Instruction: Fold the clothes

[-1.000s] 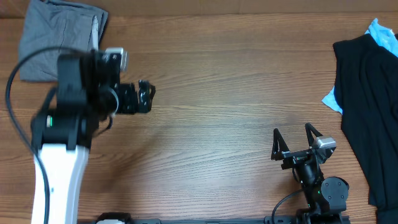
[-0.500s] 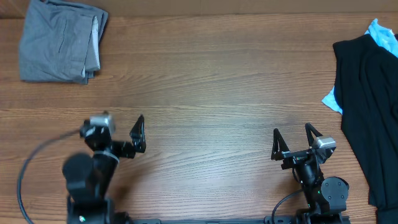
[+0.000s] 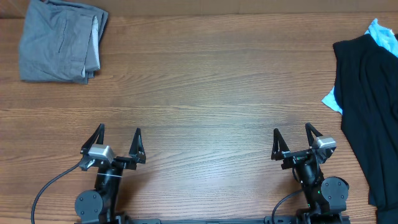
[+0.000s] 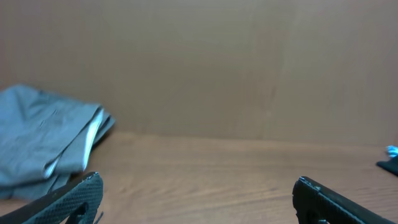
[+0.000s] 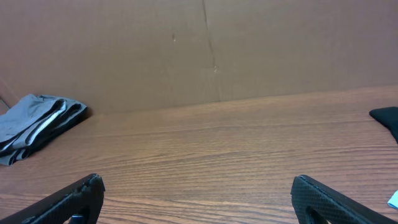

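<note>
grey shorts (image 3: 59,40) sit folded in a tidy stack at the far left corner of the desk (image 3: 211,93), layered edges turned toward the middle, well apart from both arms. over at the right edge you've got the black garment (image 3: 367,106) lying loose and unfolded, running out of view. light-blue cloth (image 3: 380,31) peeks out from under it at the far right corner and again along its left side. your left gripper (image 3: 119,132) sits at the near edge, left of centre, fingers spread wide, holding nothing. your right gripper (image 3: 291,129) mirrors it at the near edge, right of centre, near the black garment but not touching, also spread wide and empty.
</note>
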`<state>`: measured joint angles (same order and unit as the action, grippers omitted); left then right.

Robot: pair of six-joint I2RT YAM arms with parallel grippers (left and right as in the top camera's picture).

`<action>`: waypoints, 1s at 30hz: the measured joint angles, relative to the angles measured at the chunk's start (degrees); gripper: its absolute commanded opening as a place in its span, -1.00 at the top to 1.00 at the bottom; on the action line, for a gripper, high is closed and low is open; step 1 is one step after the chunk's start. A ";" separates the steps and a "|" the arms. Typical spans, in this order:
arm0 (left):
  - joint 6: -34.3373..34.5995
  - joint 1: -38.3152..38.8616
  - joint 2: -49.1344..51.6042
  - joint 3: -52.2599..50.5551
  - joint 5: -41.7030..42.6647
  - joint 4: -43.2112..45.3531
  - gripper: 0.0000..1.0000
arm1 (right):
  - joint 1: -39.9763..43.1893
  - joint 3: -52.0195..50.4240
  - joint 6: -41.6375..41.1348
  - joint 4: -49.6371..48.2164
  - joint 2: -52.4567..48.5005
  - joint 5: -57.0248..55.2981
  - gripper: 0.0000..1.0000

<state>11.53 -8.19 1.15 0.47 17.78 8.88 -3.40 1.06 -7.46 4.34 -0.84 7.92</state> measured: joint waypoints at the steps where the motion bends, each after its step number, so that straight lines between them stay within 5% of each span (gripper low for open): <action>1: -0.15 0.50 -0.15 0.00 -0.04 0.39 -1.00 | -0.02 0.00 0.00 0.04 0.00 0.00 -1.00; 10: -1.42 7.48 -0.24 0.00 -5.42 2.58 -1.00 | 0.00 0.00 0.02 0.02 0.00 -0.02 -1.00; 21: -1.46 7.52 -0.35 0.00 -9.79 -11.89 -1.00 | 0.00 0.00 0.00 0.00 0.00 -0.02 -1.00; 30: -1.46 7.52 -0.35 0.00 -10.14 -12.50 -1.00 | 0.00 0.00 0.02 0.04 0.00 -0.04 -1.00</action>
<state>10.07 -0.67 0.80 0.47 7.64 -3.62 -3.40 1.06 -7.44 4.38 -0.84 7.88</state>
